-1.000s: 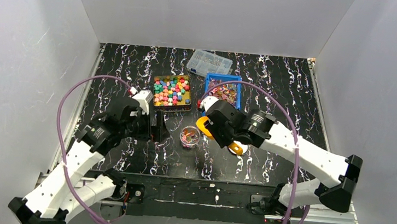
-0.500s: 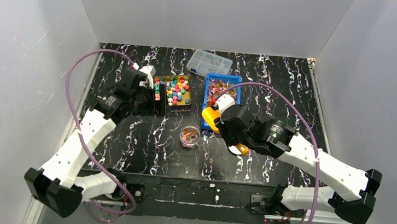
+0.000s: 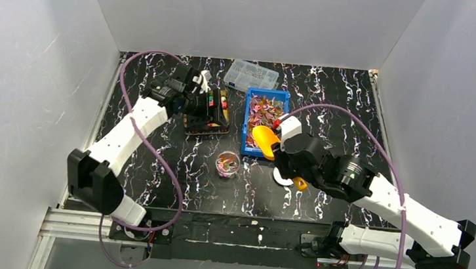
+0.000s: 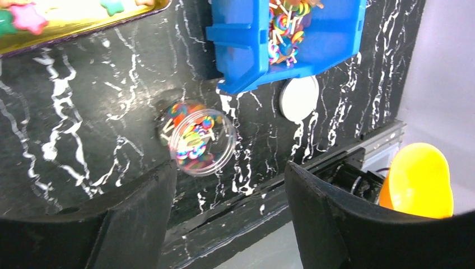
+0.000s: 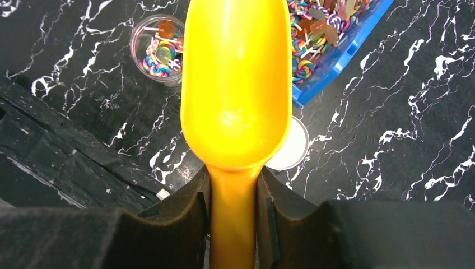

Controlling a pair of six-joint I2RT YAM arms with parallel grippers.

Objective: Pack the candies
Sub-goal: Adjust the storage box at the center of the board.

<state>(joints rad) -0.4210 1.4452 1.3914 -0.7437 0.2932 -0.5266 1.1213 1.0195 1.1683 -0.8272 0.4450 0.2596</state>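
Chunky coloured candies lie in a gold tray (image 3: pixel 190 124), mostly hidden under my left gripper (image 3: pixel 213 108), which hovers over it, open and empty (image 4: pixel 229 174). Unwrapped lollipops and other small candies (image 3: pixel 265 107) fill a blue bin (image 3: pixel 248 117). A clear cup (image 3: pixel 227 163) holding several lollipops stands in front of both; it also shows in the left wrist view (image 4: pixel 196 137) and the right wrist view (image 5: pixel 158 47). My right gripper (image 3: pixel 280 157) is shut on the handle of an empty orange scoop (image 5: pixel 235 84), whose bowl (image 3: pixel 262 140) hangs over the bin's near edge.
A white round lid (image 3: pixel 282 177) lies flat beside the scoop, in front of the blue bin (image 5: pixel 288 151). A clear compartment box (image 3: pixel 251 75) stands at the back. Grey walls close in three sides, and a black rail runs along the near edge.
My left arm swung from beside the cup back to above the gold tray. My right arm carried the scoop right and back, toward the blue bin's near edge.
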